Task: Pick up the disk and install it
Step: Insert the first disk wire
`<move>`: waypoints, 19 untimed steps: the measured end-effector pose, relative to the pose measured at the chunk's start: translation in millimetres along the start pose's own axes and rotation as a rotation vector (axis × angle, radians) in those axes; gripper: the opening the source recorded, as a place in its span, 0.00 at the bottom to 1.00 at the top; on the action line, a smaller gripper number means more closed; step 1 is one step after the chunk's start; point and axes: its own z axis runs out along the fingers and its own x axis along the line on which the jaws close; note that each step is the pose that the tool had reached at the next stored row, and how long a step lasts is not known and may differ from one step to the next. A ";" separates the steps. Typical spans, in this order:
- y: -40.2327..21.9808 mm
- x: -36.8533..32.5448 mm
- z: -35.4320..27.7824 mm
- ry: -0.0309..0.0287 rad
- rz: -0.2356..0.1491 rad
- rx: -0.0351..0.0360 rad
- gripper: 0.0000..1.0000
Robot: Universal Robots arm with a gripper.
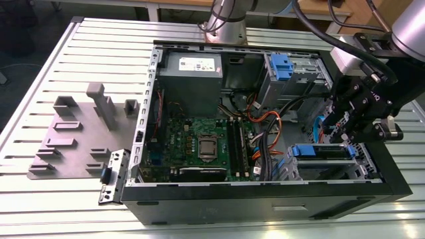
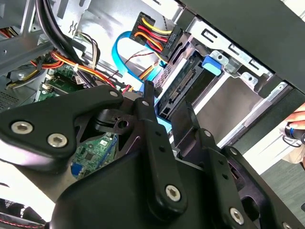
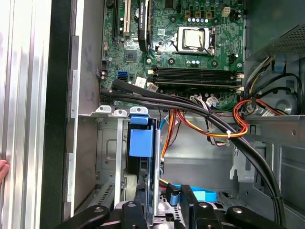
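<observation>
Gripper inside the open computer case: you see its jaws part open near one end of the disk. The disk runs straight out from between them, its blue tab farthest from the jaws, inside the grey drive cage. Cables cross just beyond the tab.

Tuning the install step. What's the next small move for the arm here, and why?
Probably a short, slow shift to line up the jaws, then closing them on the disk in the drive cage. In the first wrist view it sits edge-on inside the cage, blue tab at the lip, the gripper at its other end. Full seating can't be told and cables crowd close, so keep it small.
</observation>
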 end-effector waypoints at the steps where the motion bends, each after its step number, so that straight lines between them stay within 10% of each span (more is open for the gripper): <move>1: 0.0 0.0 0.1 -0.0001 0.000 0.0000 0.42; 13: 0.4 0.0 2.4 0.0000 0.000 0.0003 0.42; 19: 0.4 0.1 2.6 0.0000 0.000 0.0003 0.22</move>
